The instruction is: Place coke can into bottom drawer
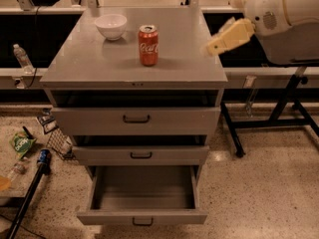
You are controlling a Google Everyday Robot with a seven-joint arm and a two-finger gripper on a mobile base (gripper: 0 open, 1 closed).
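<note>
The coke can (148, 45), red with white script and a silver top, stands upright near the middle of the grey cabinet top (89, 63). The bottom drawer (143, 217) is pulled out, and its inside looks bare. My gripper (219, 43), the cream-coloured end of the white arm (279, 14), hangs over the right edge of the cabinet top. It is to the right of the can, apart from it, and holds nothing that I can see.
A white bowl (110, 26) sits behind and left of the can. The two upper drawers (135, 119) are slightly out. A black stand (279, 113) is to the right. A water bottle (21, 58), a green packet (21, 144) and a black pole (30, 193) are at the left.
</note>
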